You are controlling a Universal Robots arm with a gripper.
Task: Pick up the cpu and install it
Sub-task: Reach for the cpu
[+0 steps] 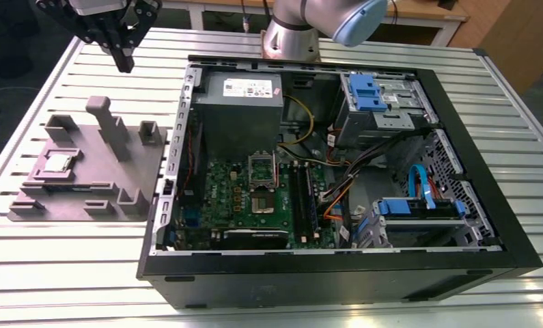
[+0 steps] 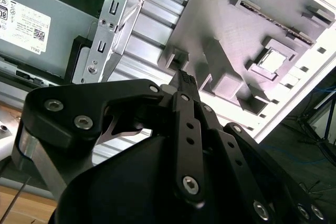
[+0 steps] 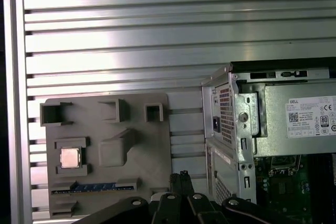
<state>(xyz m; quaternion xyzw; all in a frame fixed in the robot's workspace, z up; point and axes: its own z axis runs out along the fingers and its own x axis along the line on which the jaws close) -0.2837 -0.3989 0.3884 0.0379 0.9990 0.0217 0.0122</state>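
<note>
Taken across the exterior view from its left: the cpu lies flat, metal top up, in a square recess of the grey plate, near that plate's edge on the exterior view's left; the plate rests on the slatted metal table, apart from the open computer case. The gripper hangs over the plate's edge on the exterior view's right and well above it; its fingers are drawn together into one narrow black bar with nothing between them, and both wrist views show the tips meeting with no gap to be seen. Governing relation: from the gripper the cpu lies below, toward the camera and toward the exterior view's left, diagonally across the plate; the two are well apart and not in contact. There is one arm only, so nearness of arms is not in question. The cpu is square, so it has no long axis to line up on; in the first wrist view its edges run parallel to the plate's edges. In the second wrist view the cpu shows as a pale square in its raised frame, beyond the plate's upright posts from the fingertips. Further to the exterior view's right, inside the case, the socket sits on the green board; whether it stands open I cannot tell. Judgement: the cpu is not yet picked up.
</note>
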